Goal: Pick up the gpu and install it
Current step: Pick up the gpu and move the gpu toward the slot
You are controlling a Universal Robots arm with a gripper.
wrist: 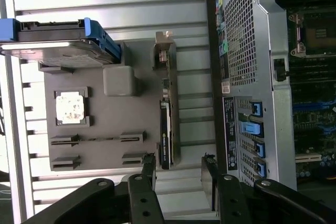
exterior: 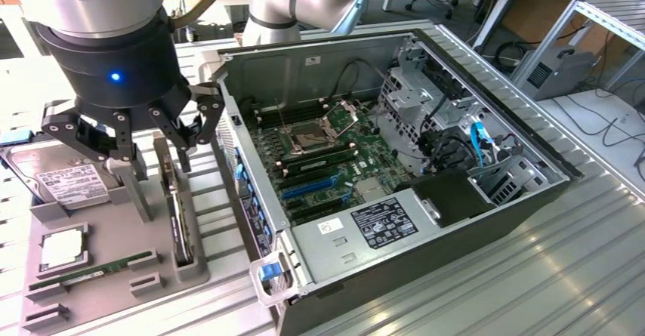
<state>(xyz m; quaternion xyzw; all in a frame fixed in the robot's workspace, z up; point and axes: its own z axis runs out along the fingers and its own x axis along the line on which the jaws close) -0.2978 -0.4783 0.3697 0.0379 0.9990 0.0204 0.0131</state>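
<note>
Hovering over the gpu, the end effector is spread wide and holds nothing.
Exterior view: the gpu stands on edge in the gray parts tray on the desk, below the end effector, its long axis running alongside the open computer case. Wrist view: the gpu's near end sits just beside one fingertip, off-centre between the jaws.

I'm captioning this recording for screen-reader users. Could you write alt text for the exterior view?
An open black robot gripper hangs over a grey parts tray, close to the gpu, a thin dark expansion card standing on edge. On the exterior view's right of the tray, a black computer case lies open, exposing its green motherboard.
</note>
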